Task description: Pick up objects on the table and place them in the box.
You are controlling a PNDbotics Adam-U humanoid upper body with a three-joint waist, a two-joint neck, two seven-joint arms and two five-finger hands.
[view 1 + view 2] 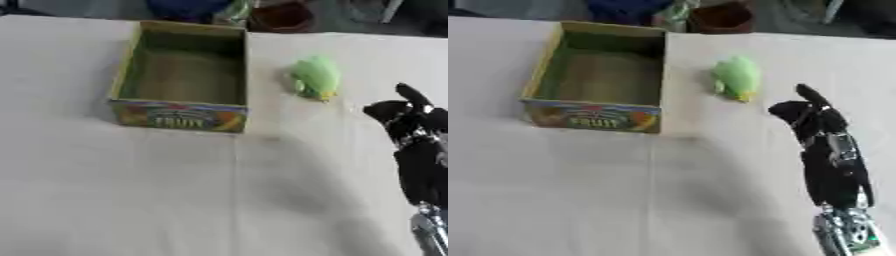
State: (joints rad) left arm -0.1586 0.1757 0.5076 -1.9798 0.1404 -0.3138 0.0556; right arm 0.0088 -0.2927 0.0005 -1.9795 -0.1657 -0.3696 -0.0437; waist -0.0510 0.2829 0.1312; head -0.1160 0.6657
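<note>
A green object, soft-edged with a yellowish tip at its lower end, lies on the tabletop in the upper middle of the frame, just beside the right wall of the box and apart from it. The box is open-topped, with a printed fruit label on its near face, and looks empty. The right hand comes up from the lower right, near the object but not touching it, holding nothing; whether its fingers are spread or curled I cannot tell. The left hand shows nowhere. To do this well, the hand should probably close across the object's narrow width, then lift clear of the box wall.
</note>
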